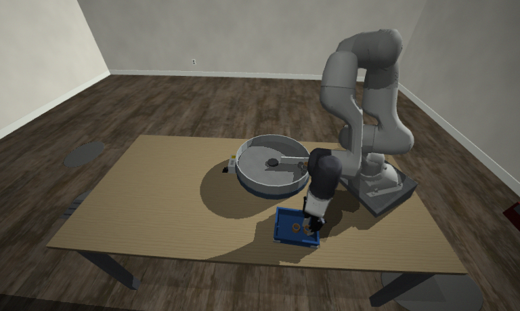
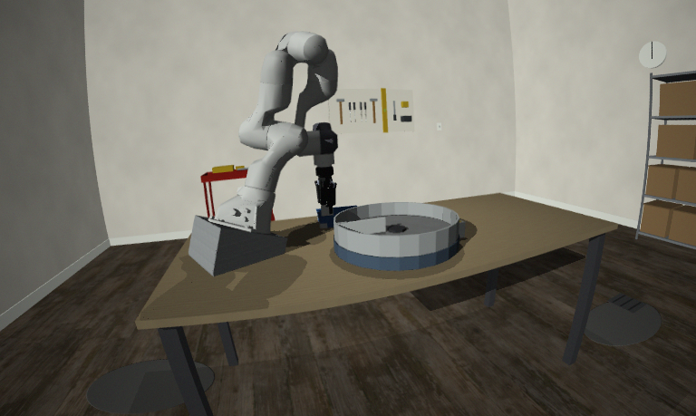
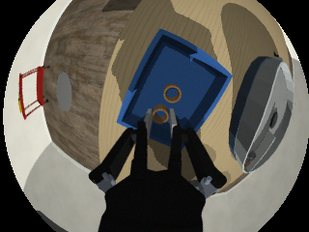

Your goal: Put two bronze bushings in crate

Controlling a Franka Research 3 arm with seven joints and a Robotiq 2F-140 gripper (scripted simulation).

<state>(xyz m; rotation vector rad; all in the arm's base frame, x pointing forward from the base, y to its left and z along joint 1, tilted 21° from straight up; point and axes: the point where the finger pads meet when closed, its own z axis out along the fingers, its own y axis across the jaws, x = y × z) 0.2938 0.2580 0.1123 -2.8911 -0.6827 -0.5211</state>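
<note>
The blue crate (image 1: 276, 219) (image 2: 321, 218) (image 3: 212, 66) stands on the table. One bronze bushing (image 1: 296, 231) (image 3: 172, 101) lies near its middle. A second bronze bushing (image 1: 305, 231) (image 3: 160, 122) lies in the crate between the fingertips. My gripper (image 1: 309, 227) (image 2: 326, 211) (image 3: 160, 114) points down into the crate, open just a little wider than this bushing. The turning table (image 1: 254, 173) (image 2: 395, 245) (image 3: 251, 97) holds some small grey bushings (image 1: 300, 164) and a bronze one (image 1: 305, 163) near its rim; the arm hides part of that area.
The turning table has a tall pale wall and a fixed divider bar (image 1: 293, 159). A small white box (image 1: 231, 164) is at its side. The arm's wedge-shaped base (image 1: 377, 200) (image 2: 236, 253) stands on the table behind the crate.
</note>
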